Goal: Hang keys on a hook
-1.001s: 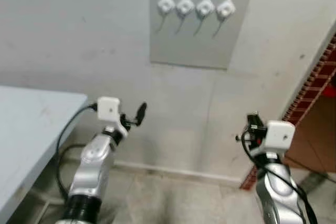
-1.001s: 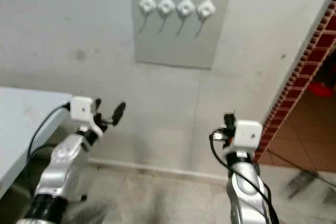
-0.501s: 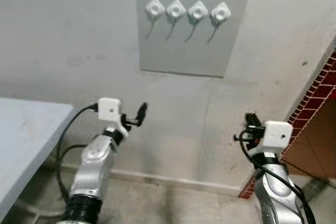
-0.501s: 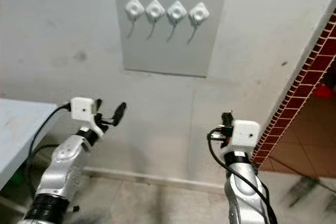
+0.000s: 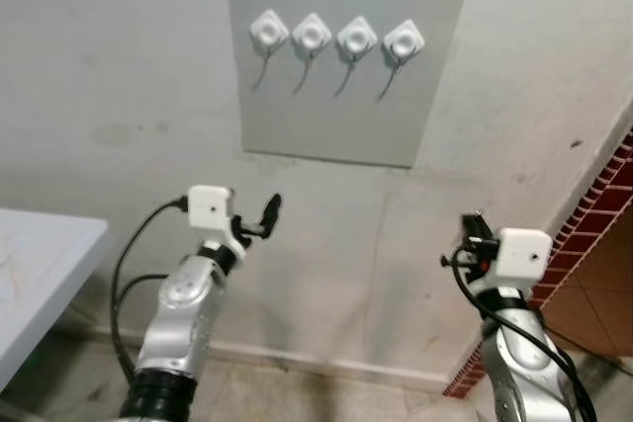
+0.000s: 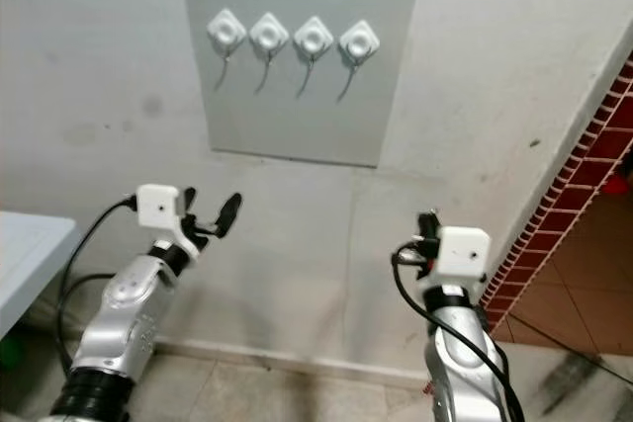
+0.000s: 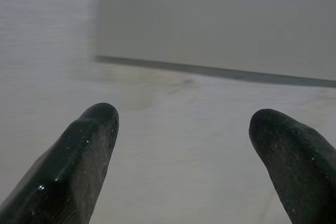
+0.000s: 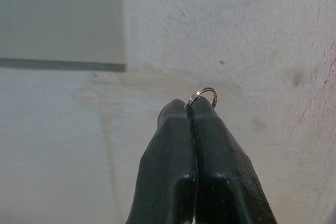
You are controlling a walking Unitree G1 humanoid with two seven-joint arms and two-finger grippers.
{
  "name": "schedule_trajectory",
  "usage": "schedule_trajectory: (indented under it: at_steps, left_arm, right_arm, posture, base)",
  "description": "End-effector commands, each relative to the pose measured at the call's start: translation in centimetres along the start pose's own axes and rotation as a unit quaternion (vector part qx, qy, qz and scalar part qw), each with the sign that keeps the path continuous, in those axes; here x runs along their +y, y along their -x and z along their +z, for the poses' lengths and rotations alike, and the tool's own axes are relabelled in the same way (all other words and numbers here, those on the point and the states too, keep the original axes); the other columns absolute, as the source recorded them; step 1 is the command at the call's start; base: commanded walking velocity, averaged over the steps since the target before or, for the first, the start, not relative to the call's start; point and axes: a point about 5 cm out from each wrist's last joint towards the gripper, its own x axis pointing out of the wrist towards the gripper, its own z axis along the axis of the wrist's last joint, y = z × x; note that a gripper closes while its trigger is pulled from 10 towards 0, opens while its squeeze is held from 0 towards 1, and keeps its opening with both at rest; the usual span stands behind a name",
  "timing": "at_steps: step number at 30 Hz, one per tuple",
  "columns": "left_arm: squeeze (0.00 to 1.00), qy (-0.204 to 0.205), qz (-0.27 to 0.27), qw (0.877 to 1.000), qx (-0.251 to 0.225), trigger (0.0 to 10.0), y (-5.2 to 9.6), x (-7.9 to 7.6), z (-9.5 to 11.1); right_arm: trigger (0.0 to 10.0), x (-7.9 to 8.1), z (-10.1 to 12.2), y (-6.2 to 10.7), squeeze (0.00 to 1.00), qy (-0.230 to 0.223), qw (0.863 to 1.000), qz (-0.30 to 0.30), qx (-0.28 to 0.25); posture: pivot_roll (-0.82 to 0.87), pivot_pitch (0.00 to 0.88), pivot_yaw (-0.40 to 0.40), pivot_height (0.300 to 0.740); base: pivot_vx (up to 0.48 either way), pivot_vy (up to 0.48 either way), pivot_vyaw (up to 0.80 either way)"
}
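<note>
Far left, corner of a pale table (image 5: 40,264) juts in at the edge, low down; a black cable (image 5: 129,264) loops from the L arm's wrist box down past it.

L gripper (image 5: 259,220) is raised in front of the bare wall, below and a bit left of the grey panel (image 5: 341,126); wrist view has its two black fingers (image 7: 79,166) well apart w/ nothing between them, the panel's lower edge running across beyond the tips.

Centre, up high: the panel is fixed flat to the wall and carries four white hooks (image 5: 336,39) in a row (each a small diamond-shaped pad w/ a thin wire hook hanging from it); all four are bare.

R gripper (image 5: 473,234) is held up at about the same height as the L one, below and right of the panel, pointing at the wall; in the wrist view its fingers (image 8: 210,150) are pressed tight together on a small metal key ring (image 8: 202,96), w/ only a loop of the ring poking out past the tips; rest of the keys can't be made out. Ring is well apart from the hooks.

Far right: a red brick edge (image 5: 593,214) runs diagonally down, tiled floor beyond it.
</note>
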Motion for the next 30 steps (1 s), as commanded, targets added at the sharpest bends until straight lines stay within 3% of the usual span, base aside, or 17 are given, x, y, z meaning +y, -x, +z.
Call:
schedule_trajectory:
  at_steps: [1, 8, 15, 20, 24, 30]
  left_arm:
    - [0.00, -0.017, -0.031, 0.999, -0.002, 10.0, -0.3, -1.0, 0.3]
    - [0.00, -0.035, -0.118, 0.992, -0.008, 10.0, -1.9, -4.0, 1.7]
    - [0.00, -0.037, -0.164, 0.985, -0.033, 10.0, -2.4, -6.0, 3.5]
    - [0.00, -0.034, -0.179, 0.982, -0.037, 10.0, -2.6, -6.8, 4.1]
    - [0.00, -0.011, -0.183, 0.981, -0.062, 10.0, -3.1, -7.6, 5.9]
    - [0.00, -0.012, -0.195, 0.978, -0.074, 10.0, -3.3, -8.1, 7.1]
  right_arm:
    - [10.0, -0.1, 0.4, -0.2, 0.00, 0.000, 1.000, 0.004, -0.004]
    - [10.0, 0.2, 2.0, -1.7, 0.00, 0.012, 0.999, 0.030, -0.029]
    - [10.0, 0.2, 3.7, -3.4, 0.00, 0.019, 0.997, 0.044, -0.060]
    - [10.0, 0.6, 5.0, -4.4, 0.00, 0.010, 0.995, 0.056, -0.081]
    - [10.0, 1.4, 6.6, -5.7, 0.00, -0.003, 0.990, 0.088, -0.110]
    - [10.0, 2.0, 7.7, -6.8, 0.00, -0.012, 0.984, 0.115, -0.132]
  posture:
    - [-0.05, 0.045, -0.009, 0.740]
    - [-0.06, 0.061, -0.014, 0.740]
    - [-0.06, 0.072, -0.009, 0.740]
    - [-0.06, 0.072, -0.007, 0.740]
    - [-0.06, 0.064, -0.003, 0.740]
    - [-0.05, 0.051, -0.001, 0.740]
  base:
    - [0.000, 0.000, 0.00]
    - [0.000, 0.000, 0.00]
    - [0.000, 0.000, 0.00]
    - [0.000, 0.000, 0.00]
    - [0.000, 0.000, 0.00]
    - [0.000, 0.000, 0.00]
